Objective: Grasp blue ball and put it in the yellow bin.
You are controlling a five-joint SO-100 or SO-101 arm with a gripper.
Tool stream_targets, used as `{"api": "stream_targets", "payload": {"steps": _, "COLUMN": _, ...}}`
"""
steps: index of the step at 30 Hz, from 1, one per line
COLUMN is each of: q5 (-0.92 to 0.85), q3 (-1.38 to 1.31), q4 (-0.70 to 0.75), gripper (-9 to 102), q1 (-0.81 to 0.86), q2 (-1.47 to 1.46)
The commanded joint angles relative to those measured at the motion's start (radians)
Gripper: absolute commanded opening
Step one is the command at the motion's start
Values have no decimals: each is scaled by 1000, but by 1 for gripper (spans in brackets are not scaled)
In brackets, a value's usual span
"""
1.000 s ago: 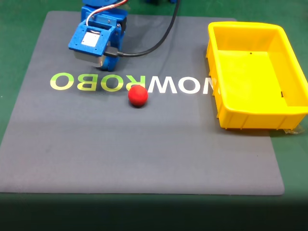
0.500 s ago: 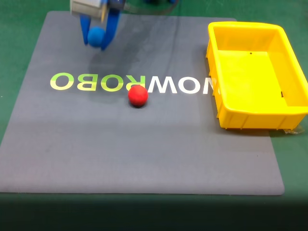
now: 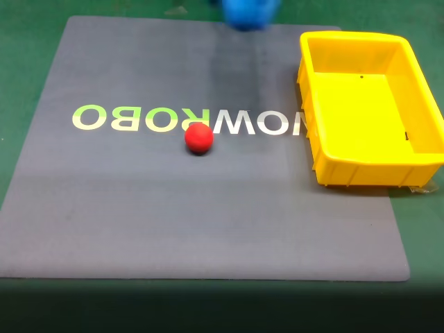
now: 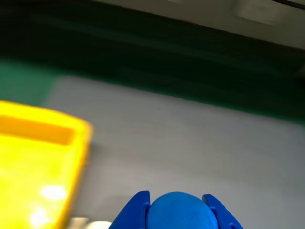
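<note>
The blue ball [image 4: 180,212] sits between my two blue fingers at the bottom of the wrist view, with my gripper [image 4: 176,210] shut on it. In the fixed view the ball and gripper show as a blurred blue shape [image 3: 244,14] at the top edge, raised above the far side of the mat, left of the yellow bin [image 3: 409,165]. The bin stands on the mat's right side and holds nothing that I can see. In the wrist view the yellow bin [image 4: 28,162] lies at the lower left, blurred by motion.
A red ball [image 3: 199,137] rests on the grey mat [image 3: 208,222] near its middle, by the printed lettering [image 3: 187,121]. Green table surface [image 3: 21,41] surrounds the mat.
My gripper rose off the mat's far left with the blue ball in it and swung right along the top edge toward the bin. The red ball and bin stayed put.
</note>
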Motion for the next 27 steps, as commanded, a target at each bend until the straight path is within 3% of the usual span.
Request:
{"api": "stream_targets", "payload": {"steps": 1, "q5": 29, "q3": -38, "q4": -28, "gripper": 0, "q1": -152, "q2": 57}}
{"api": "stream_targets", "payload": {"steps": 10, "q5": 87, "q3": -38, "q4": -35, "gripper": 0, "q1": -391, "q2": -18}}
{"api": "stream_targets", "payload": {"steps": 22, "q5": 75, "q3": -43, "q4": -44, "gripper": 1, "q1": -388, "q2": -95}}
{"api": "stream_targets", "payload": {"steps": 25, "q5": 74, "q3": -43, "q4": -46, "gripper": 12, "q1": -385, "q2": -97}}
{"api": "stream_targets", "payload": {"steps": 27, "q5": 67, "q3": -40, "q4": -46, "gripper": 26, "q1": -380, "q2": -97}}
